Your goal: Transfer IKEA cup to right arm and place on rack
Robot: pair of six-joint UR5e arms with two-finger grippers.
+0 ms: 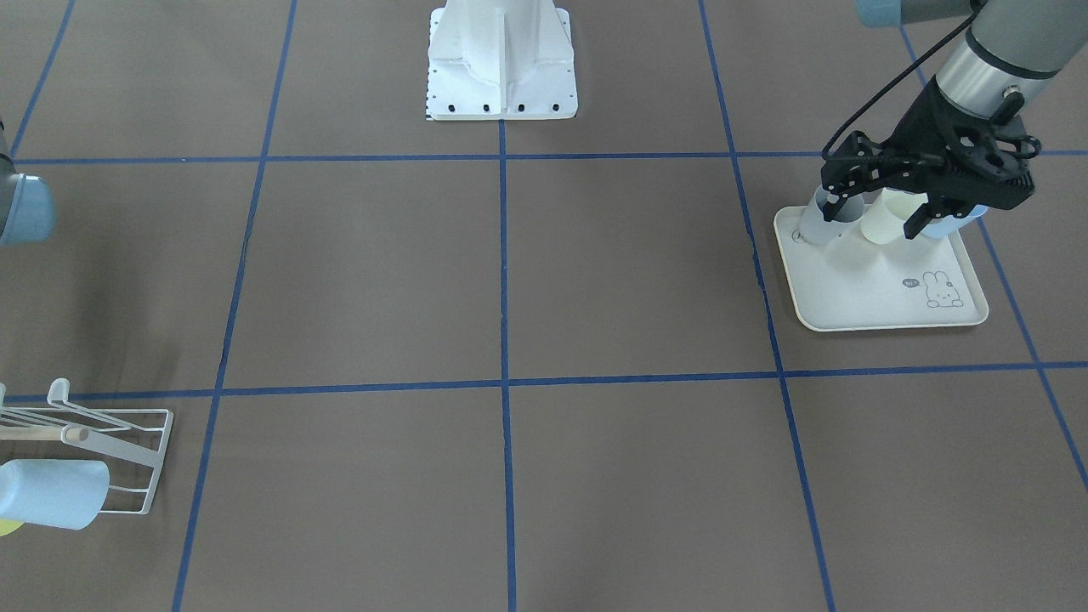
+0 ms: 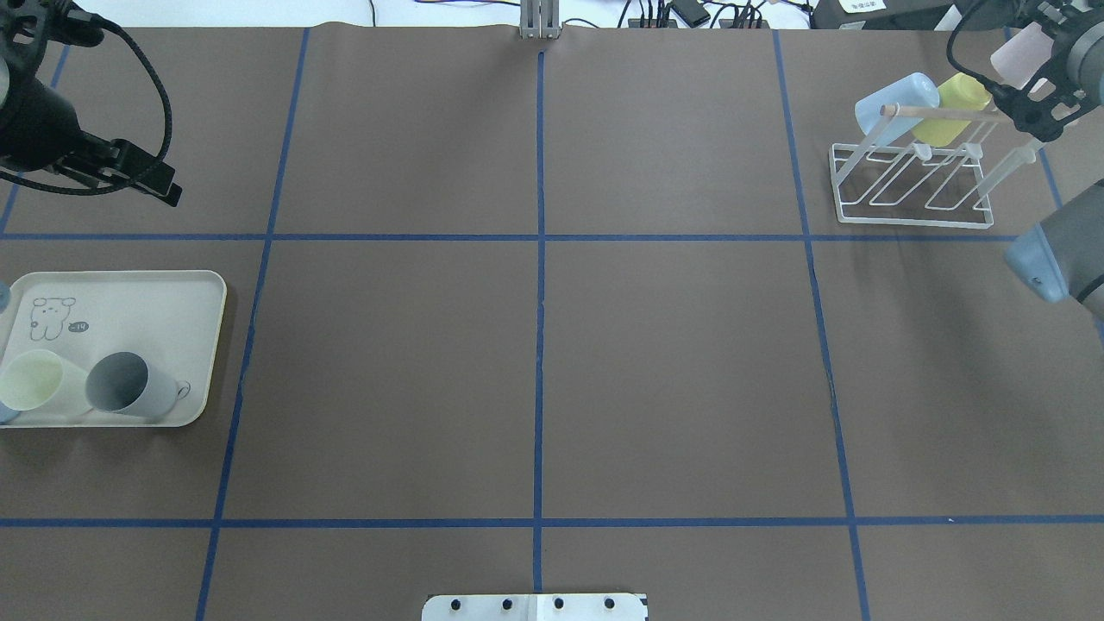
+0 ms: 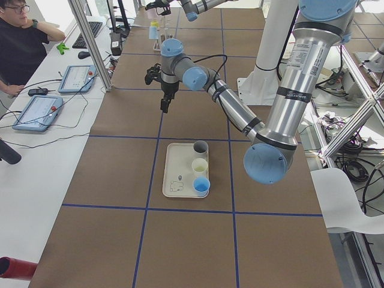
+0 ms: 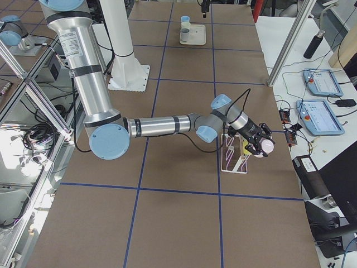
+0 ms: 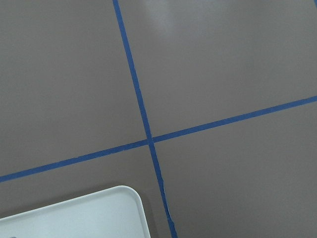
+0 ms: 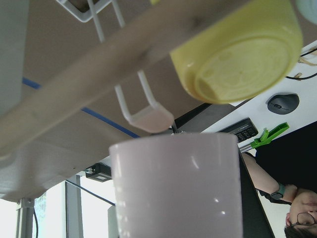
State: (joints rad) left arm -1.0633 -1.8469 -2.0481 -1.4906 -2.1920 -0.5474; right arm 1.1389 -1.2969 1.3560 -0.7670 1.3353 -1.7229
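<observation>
Locate rack [image 2: 906,207] at far right, carrying blue cup [image 2: 897,99] and yellow cup [image 2: 949,116]. Note left gripper [image 1: 880,217] near tray [image 1: 850,289], fingers [image 1: 922,219] spread, empty. Find pink IKEA cup [image 6: 178,188] pinched in right gripper [image 4: 261,147], just beside free prong tip [image 6: 148,119]. Treat as light, rigid, smooth plastic, likely slippery; grip mid-wall. Check prong-to-cup gap in right wrist view only; take rack layout from overhead view.

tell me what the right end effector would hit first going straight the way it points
Probably the free rack prong, right ahead of the pink cup held in the right end effector; depth is unclear.
</observation>
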